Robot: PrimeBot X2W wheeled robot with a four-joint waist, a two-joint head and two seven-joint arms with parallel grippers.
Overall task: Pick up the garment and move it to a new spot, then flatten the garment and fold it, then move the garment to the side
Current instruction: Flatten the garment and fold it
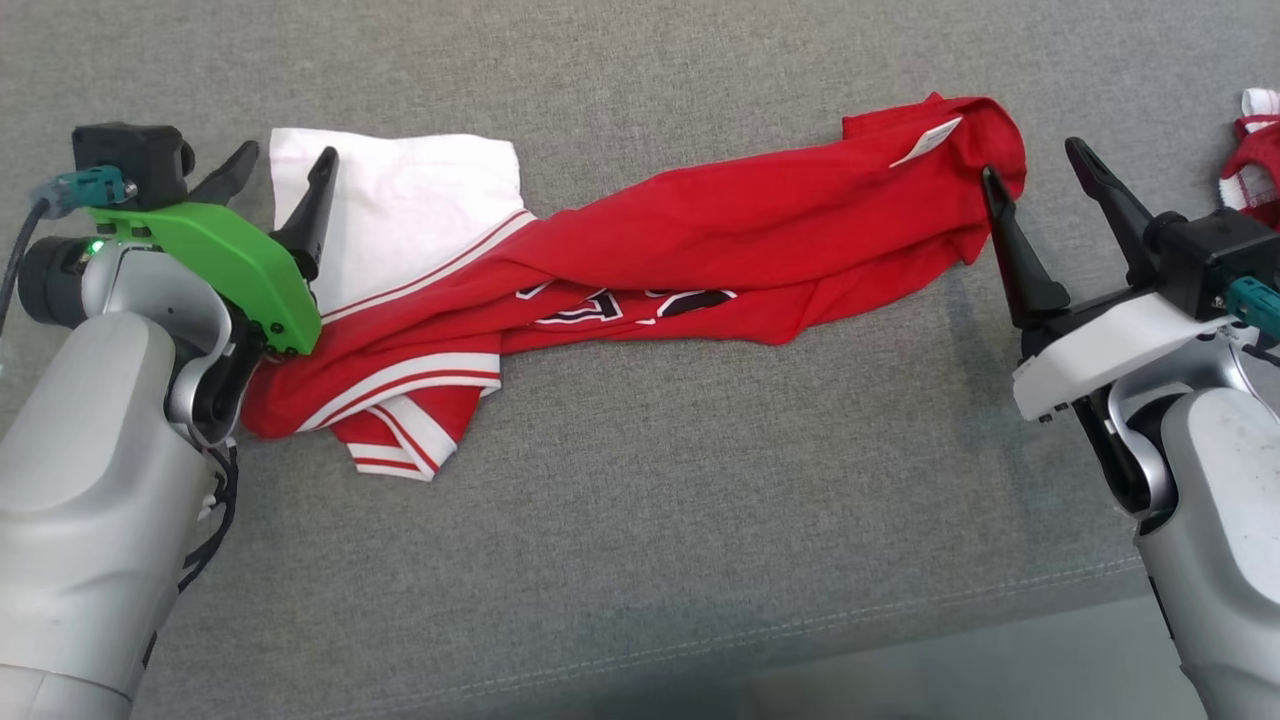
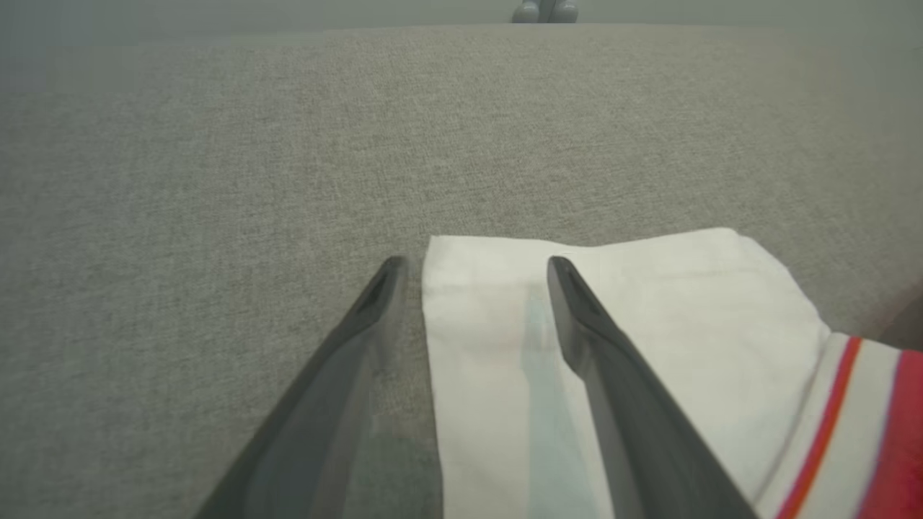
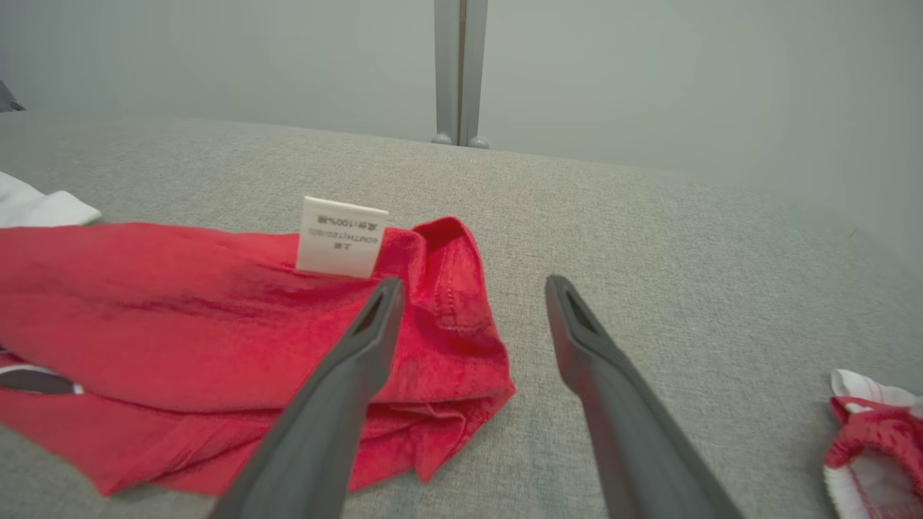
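Arms flank garment; fingers spread at both ends.

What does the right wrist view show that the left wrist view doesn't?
Right wrist: the garment's red end with its white label, the open right gripper straddling that edge, and a small red-and-white item. Left wrist: the striped trim, and the open left gripper straddling the white panel at its edge. Both: some of that white panel, and grey upholstery.
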